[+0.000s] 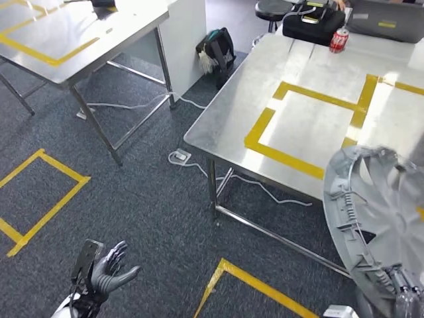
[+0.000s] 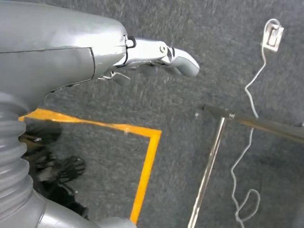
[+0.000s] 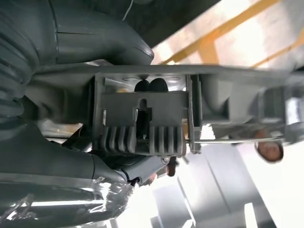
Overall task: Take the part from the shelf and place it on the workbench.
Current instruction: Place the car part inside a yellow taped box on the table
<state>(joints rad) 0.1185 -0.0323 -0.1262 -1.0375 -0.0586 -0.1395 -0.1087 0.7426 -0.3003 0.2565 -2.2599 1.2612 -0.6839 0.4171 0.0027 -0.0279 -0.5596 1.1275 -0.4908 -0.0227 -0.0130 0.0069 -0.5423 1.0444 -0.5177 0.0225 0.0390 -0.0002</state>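
Right hand [image 1: 405,298] gripping grey wheel cover [image 1: 379,225] by lower rim, just off worktop [image 1: 235,112] near edge. Left hand [image 1: 107,271] empty, fingers spread, over carpet [image 1: 145,205].

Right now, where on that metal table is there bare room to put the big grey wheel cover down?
The workbench is bare inside the yellow tape rectangle and along its near left edge. The far end is crowded: a red can and a black case. The right hand holds the wheel cover over the near right corner.
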